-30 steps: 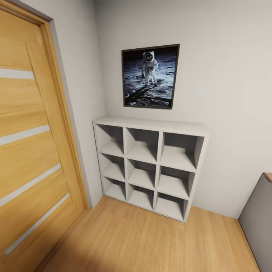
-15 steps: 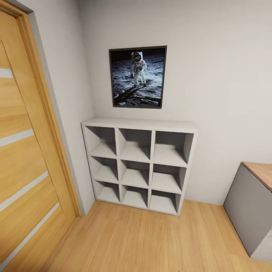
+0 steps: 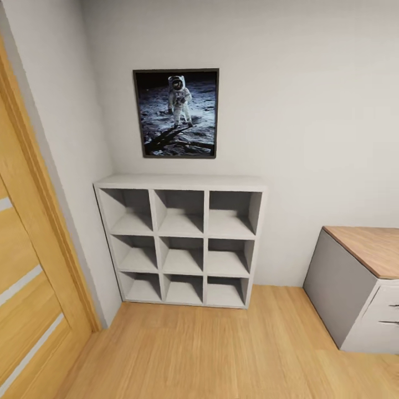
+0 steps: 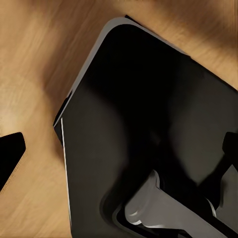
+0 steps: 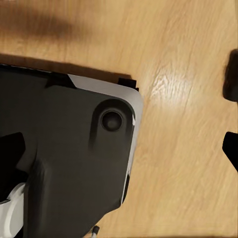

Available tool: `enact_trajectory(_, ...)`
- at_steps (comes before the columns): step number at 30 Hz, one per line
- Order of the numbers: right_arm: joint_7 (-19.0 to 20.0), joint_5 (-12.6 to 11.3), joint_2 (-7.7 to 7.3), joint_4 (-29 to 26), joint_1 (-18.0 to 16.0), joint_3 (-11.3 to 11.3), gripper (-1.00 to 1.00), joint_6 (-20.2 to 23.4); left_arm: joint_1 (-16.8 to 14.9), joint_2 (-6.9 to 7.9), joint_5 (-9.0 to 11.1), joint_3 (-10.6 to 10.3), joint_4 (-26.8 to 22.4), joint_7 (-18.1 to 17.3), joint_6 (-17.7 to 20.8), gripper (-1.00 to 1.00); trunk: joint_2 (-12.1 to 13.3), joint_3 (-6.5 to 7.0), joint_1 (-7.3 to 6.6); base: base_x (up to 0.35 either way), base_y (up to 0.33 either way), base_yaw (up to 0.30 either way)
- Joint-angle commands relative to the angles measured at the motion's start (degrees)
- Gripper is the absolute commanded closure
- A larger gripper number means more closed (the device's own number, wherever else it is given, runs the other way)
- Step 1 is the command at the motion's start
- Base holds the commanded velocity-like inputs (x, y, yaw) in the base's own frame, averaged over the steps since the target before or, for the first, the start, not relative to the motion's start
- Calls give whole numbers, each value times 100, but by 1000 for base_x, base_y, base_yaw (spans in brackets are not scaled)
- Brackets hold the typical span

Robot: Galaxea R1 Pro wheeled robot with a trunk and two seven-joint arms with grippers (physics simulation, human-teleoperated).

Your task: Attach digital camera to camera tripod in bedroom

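The digital camera and the camera tripod are out of view. I face a bedroom corner with white walls and light wood floor (image 3: 221,354). In the right wrist view, two dark fingertips (image 5: 231,148) of my right gripper (image 5: 232,111) stand apart, one over my black base and one over bare floor, holding nothing. Two dark fingertips (image 4: 11,151) of my left gripper (image 4: 4,119) show in the left wrist view, one at each side, the left one with bare floor beside it. Both wrist views look down on my black base (image 4: 148,124), also seen as the base (image 5: 64,148) in the right wrist view.
A white nine-cube shelf (image 3: 180,241) stands against the far wall, its cubes bare. An astronaut poster (image 3: 176,113) hangs above it. The wooden door (image 3: 27,288) fills the left side. A grey cabinet with a wood top (image 3: 354,277) stands at the right.
The whole picture has slid left, so my camera has turned right. The door takes up less of the view, and the grey cabinet has come further in.
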Motion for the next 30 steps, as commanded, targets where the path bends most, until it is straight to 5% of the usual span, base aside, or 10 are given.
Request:
enact_trajectory(1, 9, 49, -3, 13, -5, -48, -100, -20, 0, -2, -17, 38, 1, 4, -15, -100, -4, -2, 2, 0, 12, -296)
enact_trajectory(30, 9, 46, -2, 22, -5, -48, -100, -17, 0, -2, -11, 36, 1, 4, -15, -100, -4, -2, 2, 0, 1, -296)
